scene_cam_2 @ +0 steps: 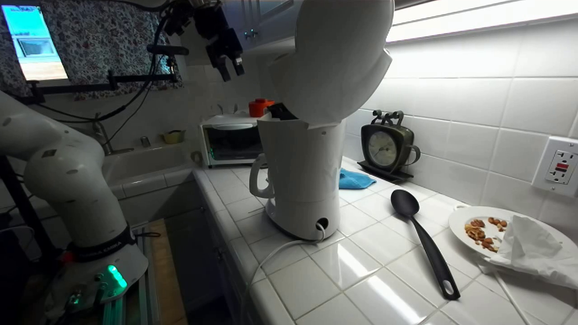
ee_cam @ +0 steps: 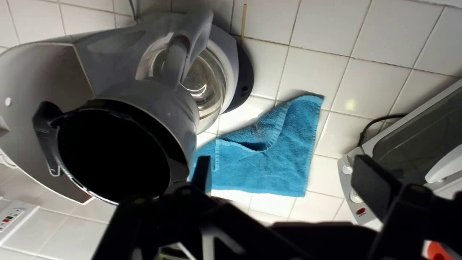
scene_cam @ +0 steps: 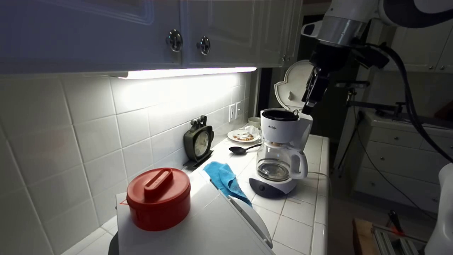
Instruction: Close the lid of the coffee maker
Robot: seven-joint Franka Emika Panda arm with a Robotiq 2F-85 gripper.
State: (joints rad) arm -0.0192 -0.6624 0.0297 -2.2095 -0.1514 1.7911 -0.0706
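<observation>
The white coffee maker [scene_cam: 281, 129] stands upright on the tiled counter, its glass carafe [scene_cam: 274, 164] in place. Its back shows in an exterior view [scene_cam_2: 300, 167]. The round white lid [scene_cam: 296, 79] is raised, standing roughly upright at the rear of the top; its outer face shows in an exterior view [scene_cam_2: 345, 58]. The wrist view shows the open dark-rimmed basket [ee_cam: 113, 155]; the raised lid shows at the left there. My gripper [scene_cam: 308, 108] [scene_cam_2: 233, 76] is open and empty, above and in front of the machine's top, apart from the lid. Its spread fingers show in the wrist view [ee_cam: 285, 177].
A blue cloth [scene_cam: 224, 180], a scale-like clock [scene_cam: 200, 141], a black spoon [scene_cam_2: 422, 243] and a plate with nuts [scene_cam_2: 469, 216] lie around the machine. A toaster oven [scene_cam_2: 232, 140] bears a red lidded container [scene_cam: 159, 202]. Cabinets [scene_cam: 226, 32] hang above.
</observation>
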